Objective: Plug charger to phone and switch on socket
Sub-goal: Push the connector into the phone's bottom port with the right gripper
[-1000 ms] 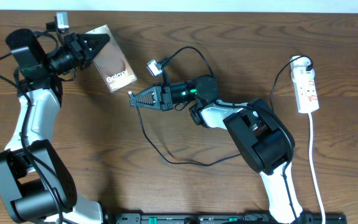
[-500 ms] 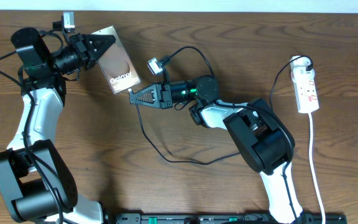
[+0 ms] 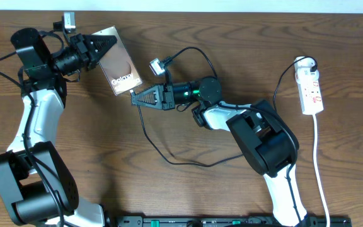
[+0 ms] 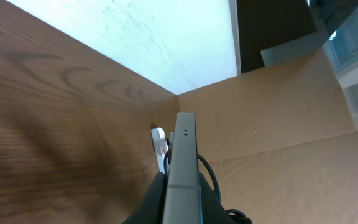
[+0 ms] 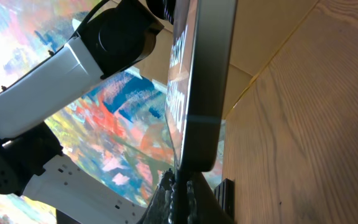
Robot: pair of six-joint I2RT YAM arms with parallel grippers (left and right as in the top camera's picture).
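My left gripper [image 3: 101, 49] is shut on the phone [image 3: 120, 68] at its upper left end and holds it off the table, its brownish screen with white "Galaxy" text facing up. In the left wrist view the phone [image 4: 182, 168] shows edge-on between the jaws. My right gripper [image 3: 135, 98] is shut on the plug tip of the charger [image 3: 133, 95], which sits right at the phone's lower edge. In the right wrist view the phone [image 5: 204, 81] is edge-on just above the tip [image 5: 180, 186]. The black cable [image 3: 169, 156] loops over the table. The white socket [image 3: 311, 88] lies at the far right.
A white cord [image 3: 321, 170] runs from the socket down toward the front edge. A thin black cable joins the socket's rounded plug [image 3: 305, 63]. A small white and silver camera is mounted on my right gripper.
Over the last second my left gripper carried the phone slightly right toward the charger tip. In the last half second nothing moved.
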